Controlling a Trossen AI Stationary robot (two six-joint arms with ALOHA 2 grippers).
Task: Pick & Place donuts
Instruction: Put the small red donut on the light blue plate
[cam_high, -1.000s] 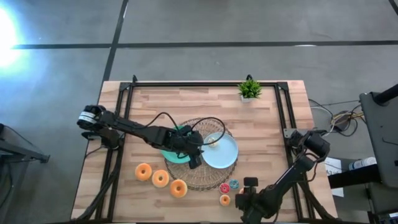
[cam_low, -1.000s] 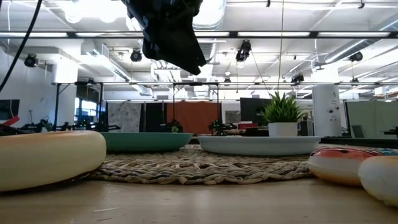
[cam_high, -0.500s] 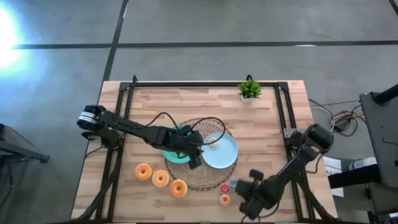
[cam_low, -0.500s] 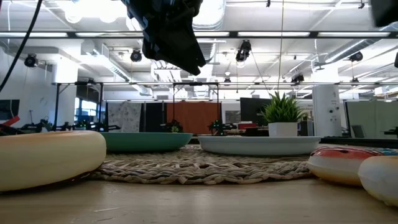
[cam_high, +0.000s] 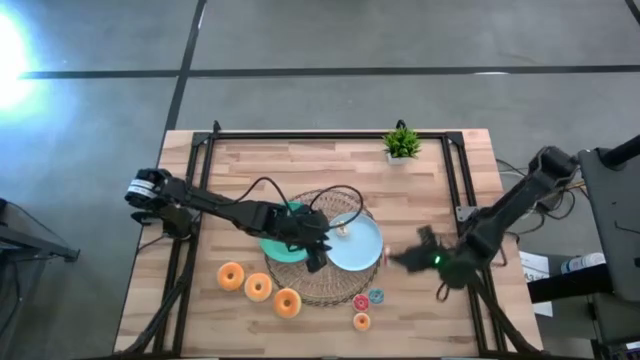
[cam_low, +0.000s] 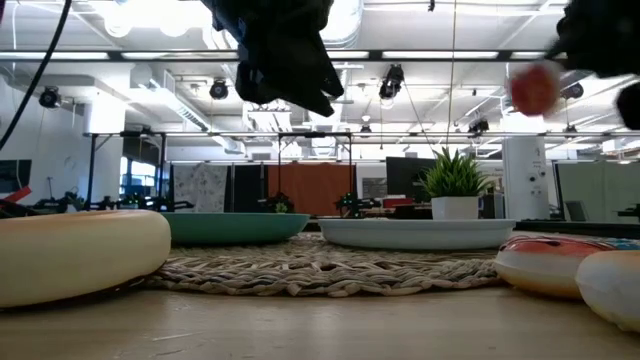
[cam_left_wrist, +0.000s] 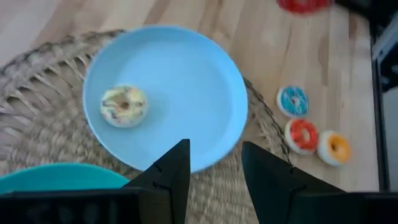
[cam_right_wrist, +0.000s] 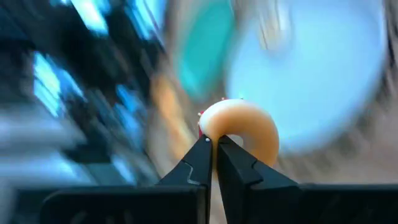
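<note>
Three large donuts (cam_high: 258, 288) sit in a row on the bare table (cam_high: 250, 170) left of the woven mat (cam_high: 325, 290), none yet placed; the left gripper (cam_high: 316, 258) hovers over the mat between the green plate (cam_high: 278, 250) and the light-blue plate (cam_high: 362, 250), fingers parted, nothing between them. One pale small donut (cam_left_wrist: 124, 105) already lies on the light-blue plate (the only one delivered, by my reading). Right of the mat's lower edge, three coin-sized donuts (cam_high: 367, 305) wait on the wood, red, blue and orange. Further right, the right gripper (cam_high: 398, 260) is in the air just beside the blue plate's rim, fingers pinched on a small red-frosted donut (cam_right_wrist: 241, 129). Judgement: early to mid task, six pieces left. Obstacles: the left arm hangs close over the plates, crowding the drop; potted plant (cam_high: 402, 143) stands well clear at the far edge.
</note>
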